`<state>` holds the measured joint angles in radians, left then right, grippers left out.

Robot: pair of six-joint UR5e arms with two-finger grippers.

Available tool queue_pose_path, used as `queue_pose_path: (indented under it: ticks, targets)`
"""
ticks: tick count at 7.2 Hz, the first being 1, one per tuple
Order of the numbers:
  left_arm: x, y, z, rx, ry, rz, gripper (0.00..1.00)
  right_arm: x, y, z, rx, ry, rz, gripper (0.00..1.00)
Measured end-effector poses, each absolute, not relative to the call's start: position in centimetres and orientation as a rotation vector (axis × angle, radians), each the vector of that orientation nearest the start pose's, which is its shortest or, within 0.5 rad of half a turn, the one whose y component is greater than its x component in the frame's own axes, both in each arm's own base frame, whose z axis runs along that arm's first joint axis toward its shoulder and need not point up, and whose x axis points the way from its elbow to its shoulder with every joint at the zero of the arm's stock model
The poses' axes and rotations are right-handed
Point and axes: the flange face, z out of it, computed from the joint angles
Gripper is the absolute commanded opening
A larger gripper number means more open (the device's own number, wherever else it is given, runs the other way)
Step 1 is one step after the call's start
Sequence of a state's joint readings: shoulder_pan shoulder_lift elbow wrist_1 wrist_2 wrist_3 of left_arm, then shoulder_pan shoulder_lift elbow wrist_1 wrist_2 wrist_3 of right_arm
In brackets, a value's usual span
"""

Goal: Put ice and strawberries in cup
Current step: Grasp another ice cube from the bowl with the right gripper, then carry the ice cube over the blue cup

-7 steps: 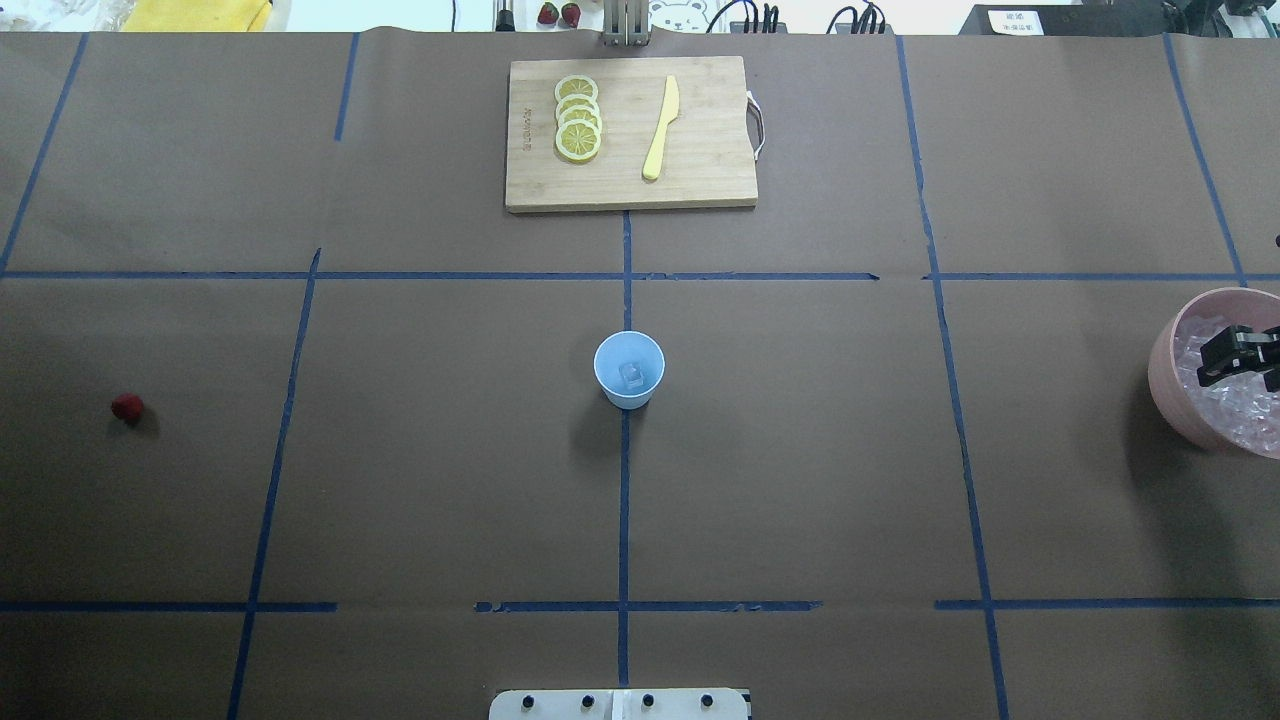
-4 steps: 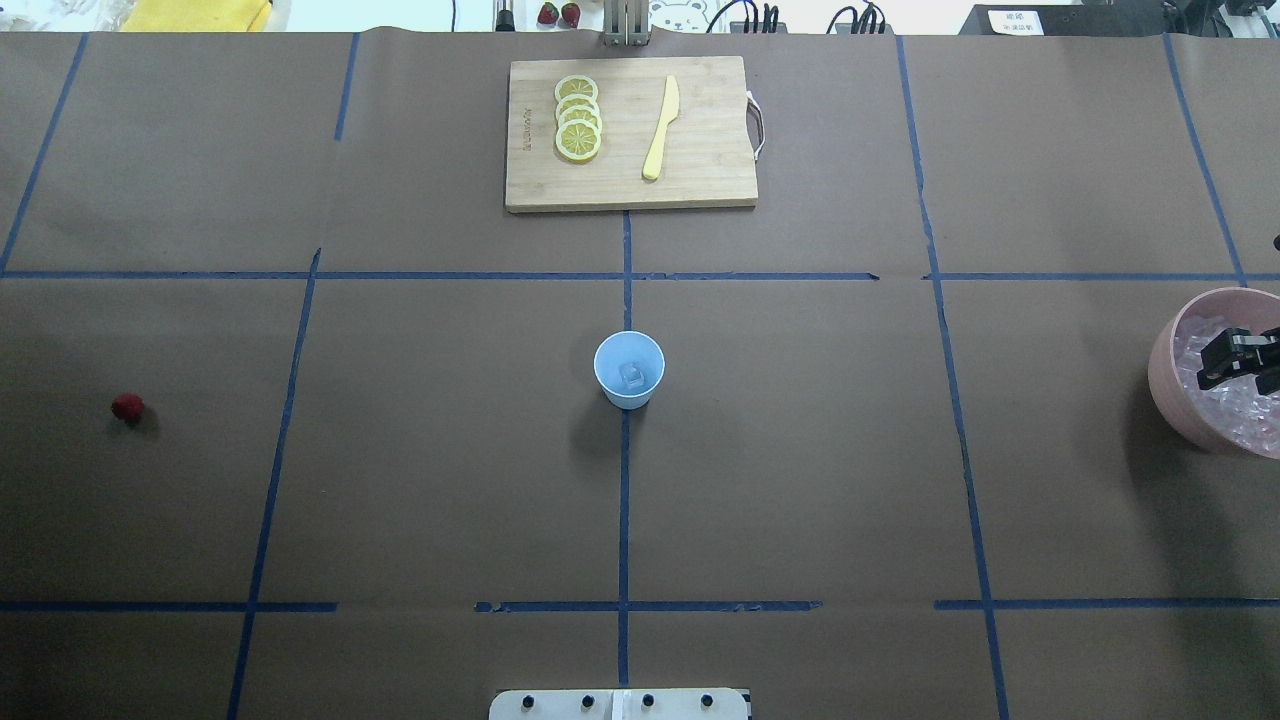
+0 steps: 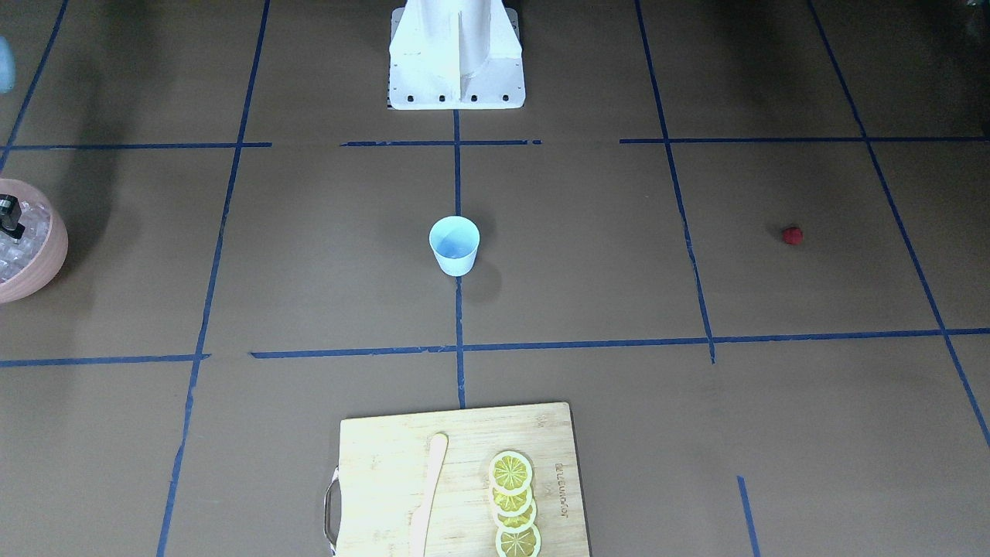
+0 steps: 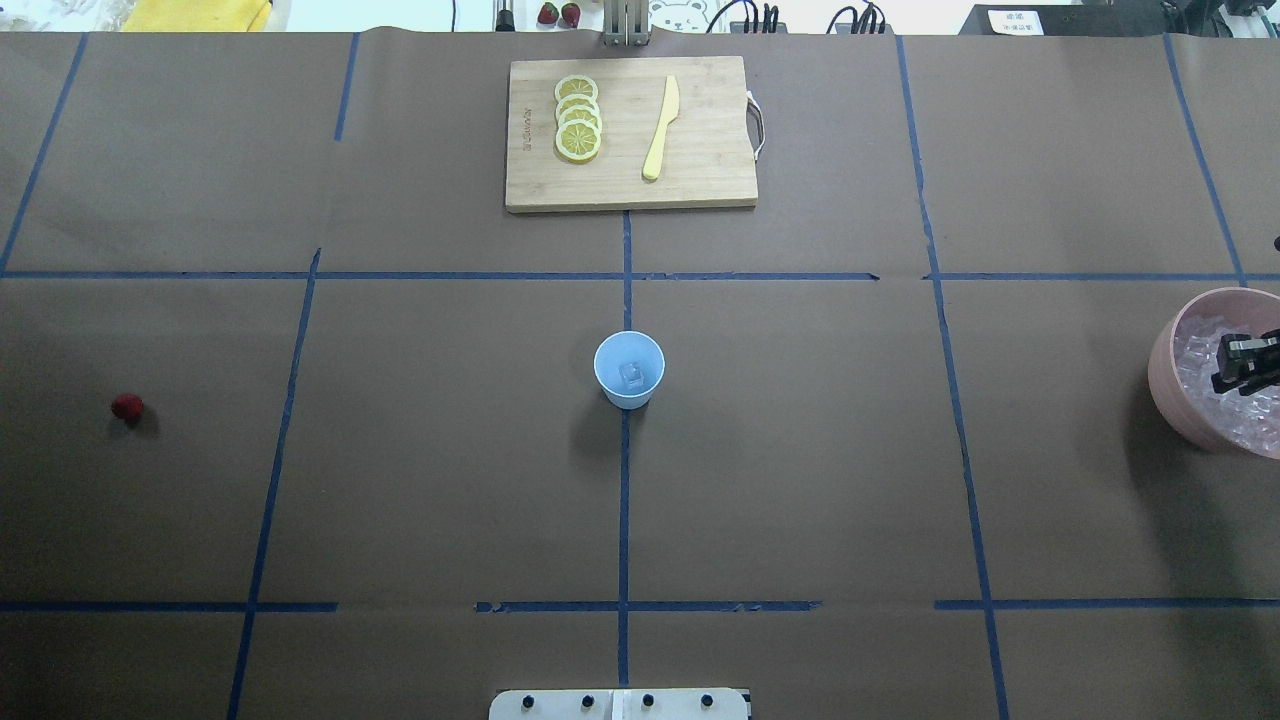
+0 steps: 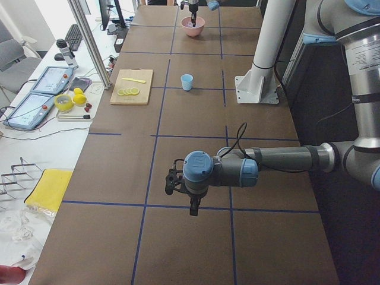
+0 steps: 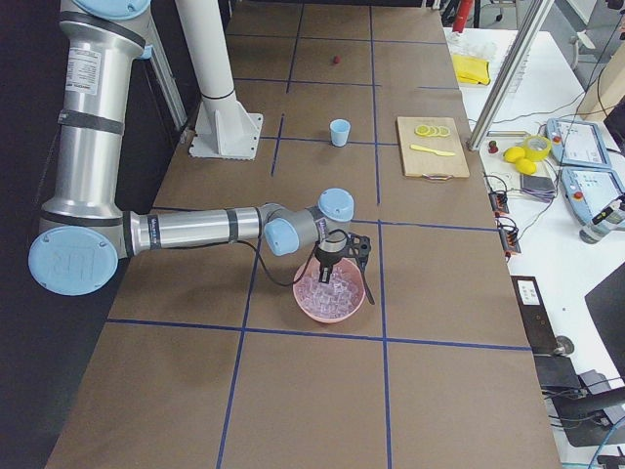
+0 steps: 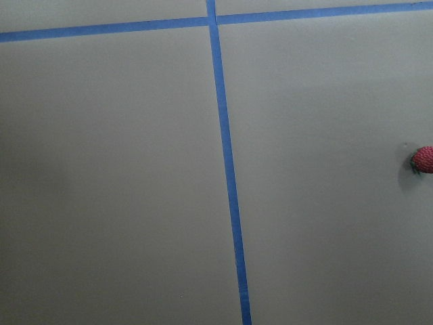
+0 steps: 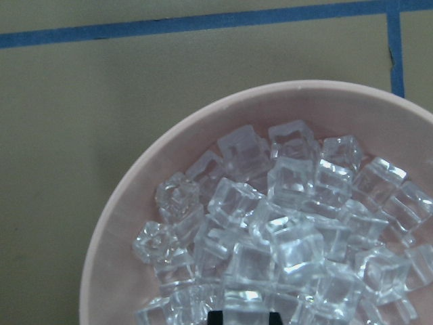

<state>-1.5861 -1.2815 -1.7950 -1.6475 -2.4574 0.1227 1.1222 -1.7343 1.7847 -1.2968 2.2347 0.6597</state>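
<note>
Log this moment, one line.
right end effector: over ice in pink bowl; cup: one cube inside; strawberry: on table; left end effector: above table

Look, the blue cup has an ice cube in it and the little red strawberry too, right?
Not quite. The cup does hold an ice cube, but the strawberry lies on the table, far off to the cup's side. The overhead view shows it.
</note>
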Motion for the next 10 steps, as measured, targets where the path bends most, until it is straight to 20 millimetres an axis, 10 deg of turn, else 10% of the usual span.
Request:
queue_pose_path:
  ticks: [3, 7, 10]
  targets:
    - [-6.2, -36.7, 65.8, 0.069, 0.885, 0.104, 1.00, -12.0, -41.9, 57.5, -0.051, -0.760, 0.086, 0.00]
    - [-6.2, -36.6, 65.9, 0.068, 0.886, 0.104, 1.00, -11.3, -41.2, 46.5, 0.021, -0.877, 0.176, 0.00]
    - [-6.2, -36.7, 65.8, 0.069, 0.888, 0.105, 1.00, -23.4, -42.8, 33.0, -0.105, -1.048, 0.302, 0.00]
